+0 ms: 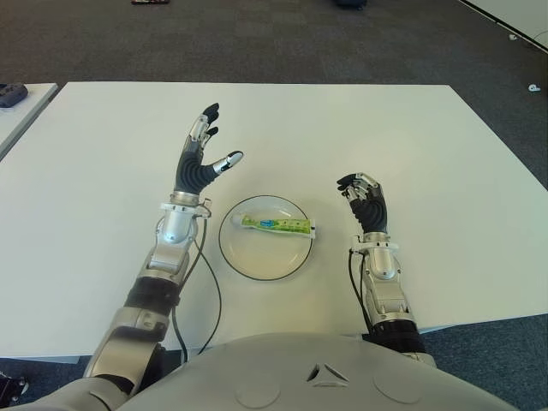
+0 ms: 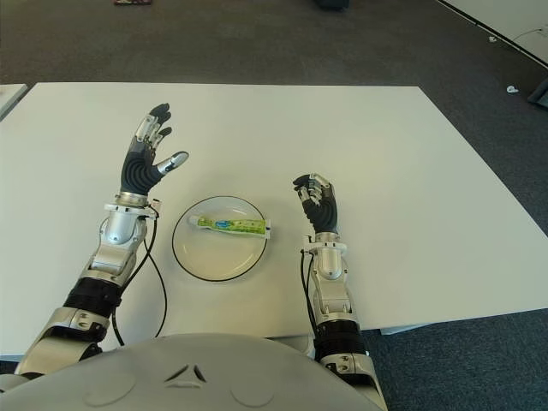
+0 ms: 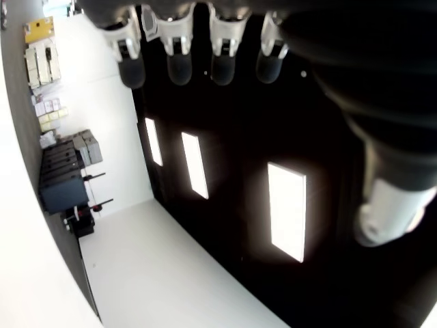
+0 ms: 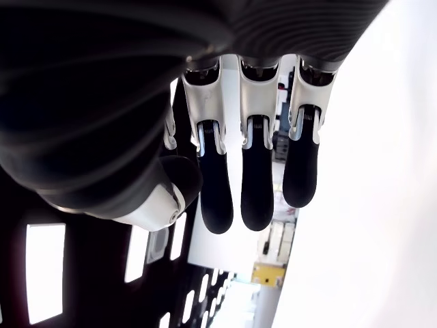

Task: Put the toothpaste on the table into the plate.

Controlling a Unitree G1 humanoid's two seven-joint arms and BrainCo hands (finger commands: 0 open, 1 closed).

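Observation:
A green and white toothpaste tube (image 1: 276, 224) lies across the round white plate (image 1: 244, 255) with a dark rim, near the table's front edge; its flat end reaches the plate's right rim. My left hand (image 1: 205, 151) is raised to the left of the plate, fingers spread, holding nothing. To the right of the plate my right hand (image 1: 363, 197) points upward with its fingers curled inward, and nothing is in it. Both wrist views show fingers (image 4: 249, 181) against ceiling lights and the room beyond.
The white table (image 1: 428, 154) stretches wide on all sides of the plate. A second table's corner with a dark object (image 1: 10, 94) shows at the far left. A black cable (image 1: 210, 295) runs along my left forearm. Dark carpet lies beyond.

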